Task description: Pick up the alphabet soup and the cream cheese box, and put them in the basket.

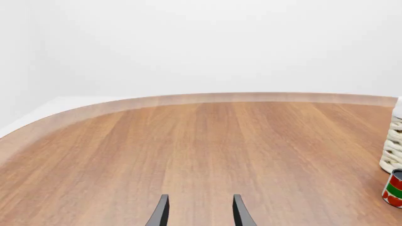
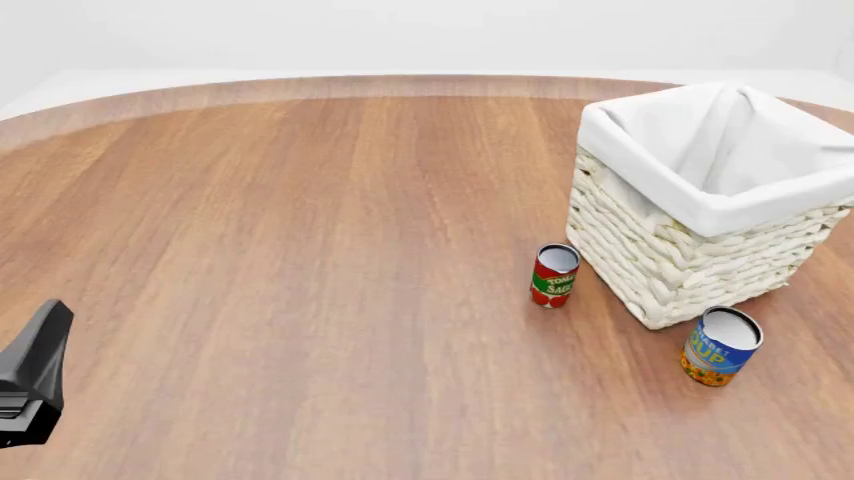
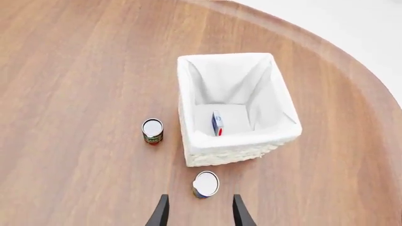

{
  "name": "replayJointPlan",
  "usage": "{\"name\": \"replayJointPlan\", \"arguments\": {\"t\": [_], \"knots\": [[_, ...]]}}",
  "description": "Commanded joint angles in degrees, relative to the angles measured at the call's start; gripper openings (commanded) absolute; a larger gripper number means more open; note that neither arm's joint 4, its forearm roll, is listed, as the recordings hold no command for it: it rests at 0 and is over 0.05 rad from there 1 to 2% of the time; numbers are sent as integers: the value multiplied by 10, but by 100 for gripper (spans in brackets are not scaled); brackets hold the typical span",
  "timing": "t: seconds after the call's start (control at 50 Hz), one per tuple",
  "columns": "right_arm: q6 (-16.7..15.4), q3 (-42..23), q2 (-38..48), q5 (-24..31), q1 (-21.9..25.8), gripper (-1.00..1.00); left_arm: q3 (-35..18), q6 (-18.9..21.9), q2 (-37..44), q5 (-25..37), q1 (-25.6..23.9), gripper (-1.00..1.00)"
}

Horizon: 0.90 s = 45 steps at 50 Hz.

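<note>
The alphabet soup can (image 2: 721,346), blue and yellow-orange with a silver top, stands on the table just in front of the basket (image 2: 694,260). In the right wrist view the can (image 3: 205,184) is just ahead of my open, empty right gripper (image 3: 198,212), far below it. The cream cheese box (image 3: 217,123) lies inside the basket (image 3: 232,147) on its white lining. The box is hidden in the front view. My left gripper (image 1: 198,212) is open and empty over bare table at the left. Part of the left arm (image 2: 30,385) shows at the front view's left edge.
A smaller red-and-green tomato sauce can (image 2: 554,275) stands left of the basket; it also shows in the right wrist view (image 3: 152,130) and at the edge of the left wrist view (image 1: 394,188). The wooden table's curved far edge (image 2: 400,85) runs behind.
</note>
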Motion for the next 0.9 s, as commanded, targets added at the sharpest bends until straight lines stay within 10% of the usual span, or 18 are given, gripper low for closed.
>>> {"name": "replayJointPlan", "arguments": {"t": [0.02,0.9], "knots": [[-9,22,-15,8,-5,100,0,0,0,0,0,100],[-23,68,-43,21,-1,100,0,0,0,0,0,100]]}}
